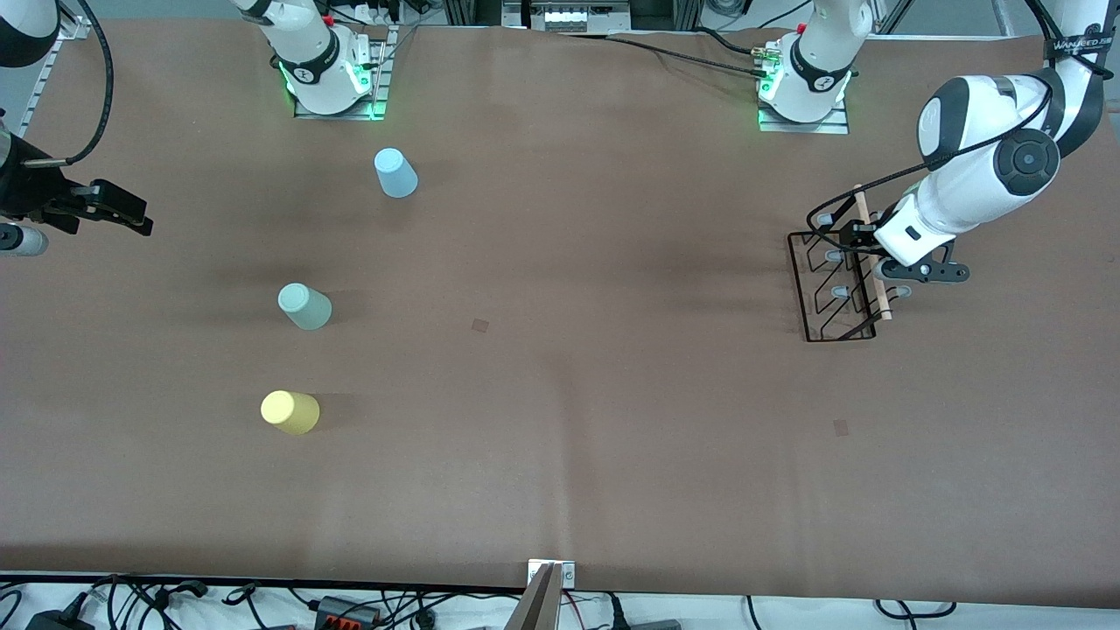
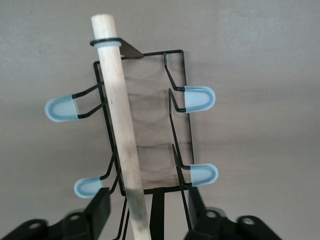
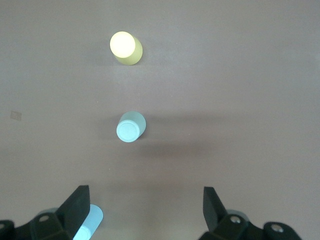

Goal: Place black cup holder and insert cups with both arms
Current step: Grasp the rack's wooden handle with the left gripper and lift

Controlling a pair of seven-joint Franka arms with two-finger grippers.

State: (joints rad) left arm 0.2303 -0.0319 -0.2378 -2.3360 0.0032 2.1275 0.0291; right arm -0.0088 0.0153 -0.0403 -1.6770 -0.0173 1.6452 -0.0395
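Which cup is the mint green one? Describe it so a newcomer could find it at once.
On the brown table, three upside-down cups stand in a line toward the right arm's end. The mint green cup is the middle one, nearer the front camera than the light blue cup, farther than the yellow cup.

Black rack point(image 1: 827, 293), blue-tipped pegs point(image 2: 200, 98); mint point(image 1: 304, 306), yellow point(image 1: 290, 411), blue cups point(image 1: 395, 172).

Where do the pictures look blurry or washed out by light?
Right wrist view: yellow plastic cup's base glares almost white. Left wrist view: the black hand at the frame's edge is blurred, the pale wooden rod sharp. Front view: soft shadows beside each cup.
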